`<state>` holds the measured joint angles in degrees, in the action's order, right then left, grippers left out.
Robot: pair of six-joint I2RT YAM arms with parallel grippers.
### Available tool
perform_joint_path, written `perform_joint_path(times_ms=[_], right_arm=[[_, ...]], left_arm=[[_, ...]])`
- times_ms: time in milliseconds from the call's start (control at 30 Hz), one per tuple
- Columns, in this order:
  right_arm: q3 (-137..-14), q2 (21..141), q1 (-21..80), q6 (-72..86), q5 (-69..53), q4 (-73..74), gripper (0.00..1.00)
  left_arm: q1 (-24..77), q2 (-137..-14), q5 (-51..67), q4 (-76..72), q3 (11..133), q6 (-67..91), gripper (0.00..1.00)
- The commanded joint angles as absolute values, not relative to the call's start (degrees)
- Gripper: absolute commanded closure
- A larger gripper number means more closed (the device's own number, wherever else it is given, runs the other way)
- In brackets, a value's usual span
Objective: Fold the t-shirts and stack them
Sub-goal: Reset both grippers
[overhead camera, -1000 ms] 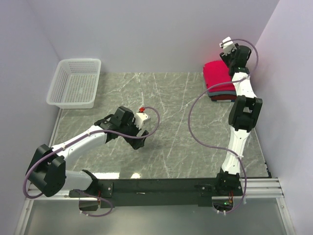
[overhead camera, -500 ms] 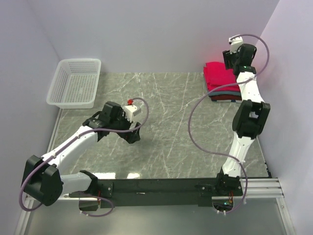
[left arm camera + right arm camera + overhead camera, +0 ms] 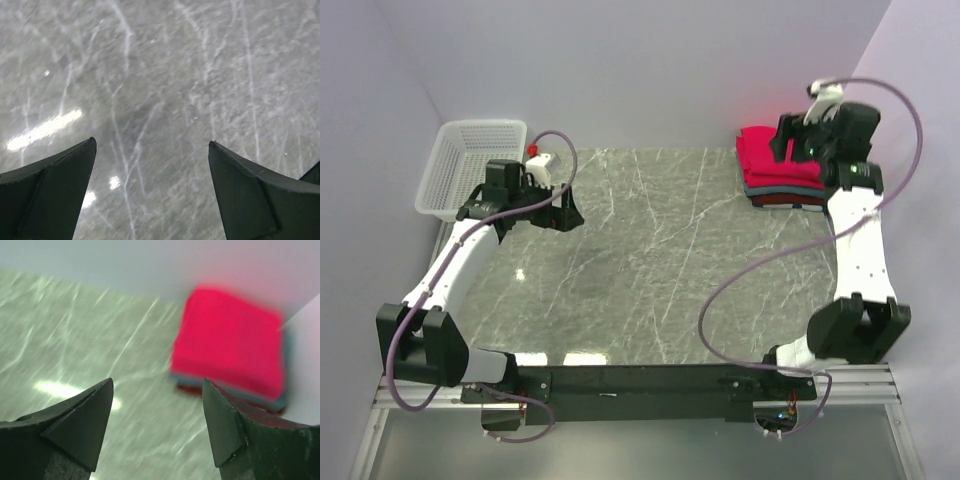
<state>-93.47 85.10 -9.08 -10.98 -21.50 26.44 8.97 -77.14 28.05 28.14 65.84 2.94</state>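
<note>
- Hovering spread and empty near the stacked t-shirts (image 3: pixel 765 160), the right claw (image 3: pixel 157 382) could snag and skew them.
- Left claw (image 3: pixel 151 142), spread, well apart from them: no risk.

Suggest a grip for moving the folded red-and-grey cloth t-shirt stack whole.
Probably the left edge of the crimson-topped stack of folded cloth t-shirts, coming in low from the centre of the marble table: walls close off its back and right, and one pinch there could span every layer.

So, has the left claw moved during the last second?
Yes. The left claw has swung away from the robot toward the far left, and is now close beside the white basket.
</note>
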Motion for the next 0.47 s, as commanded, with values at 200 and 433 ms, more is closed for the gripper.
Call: perform_joint_path(times_ms=[200, 433], right_arm=[[-57.51, 62.6, -5.45, -5.19, -27.33, 27.87, 0.2], [-43.06, 51.42, 2.72, -5.98, -20.66, 23.91, 0.18]], left_arm=[[7.38, -76.82, 21.72, 27.87, 59.34, 1.93, 0.01], [7.3, -70.94, 17.85, 26.98, 53.26, -1.14, 0.01]])
